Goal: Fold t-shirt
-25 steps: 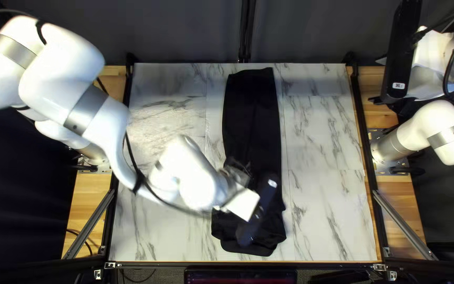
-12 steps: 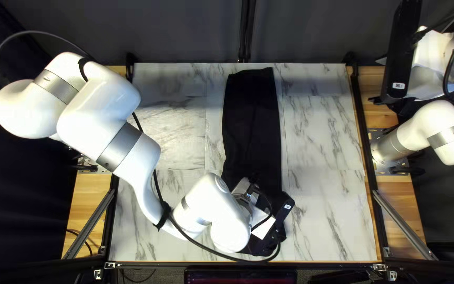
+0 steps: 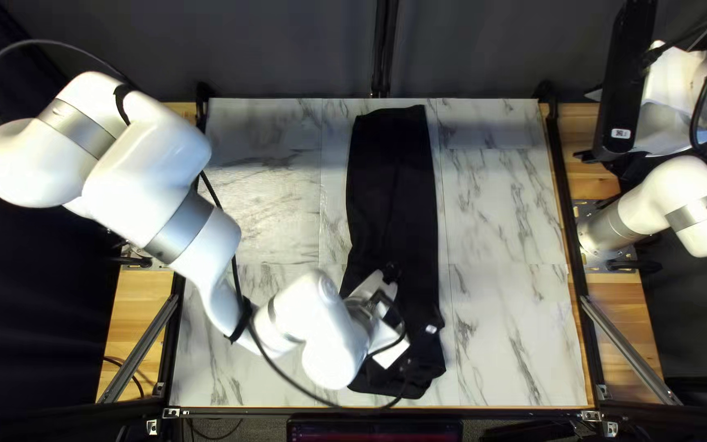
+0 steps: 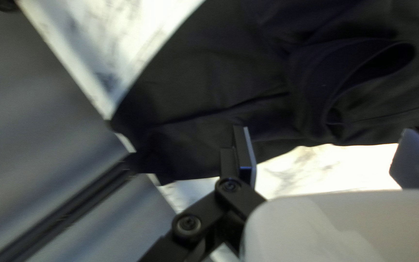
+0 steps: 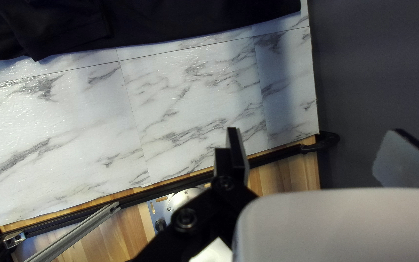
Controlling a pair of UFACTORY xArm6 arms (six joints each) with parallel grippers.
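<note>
While left gripper (image 4: 323,140), spread wide and empty, hangs at lower centre of the top left view, black t-shirt (image 3: 390,188) runs thence to upper centre, side folds seemingly made, near end wanting a pinch for crosswise folding; right gripper (image 5: 314,138), upper right, gapes empty.

One T-shirt (image 3: 393,188) is showing among paired machinery

Two robot arms are showing: one left arm (image 3: 172,233), one right arm (image 3: 701,209). Two grippers are showing: one left gripper (image 3: 392,352), one right gripper (image 3: 656,123). Four fingers (image 4: 246,153) are appearing, two per gripper. One marble-patterned tabletop (image 3: 501,205), one screen (image 3: 374,430) and two diagonal metal braces (image 3: 139,348) are also showing.
</note>
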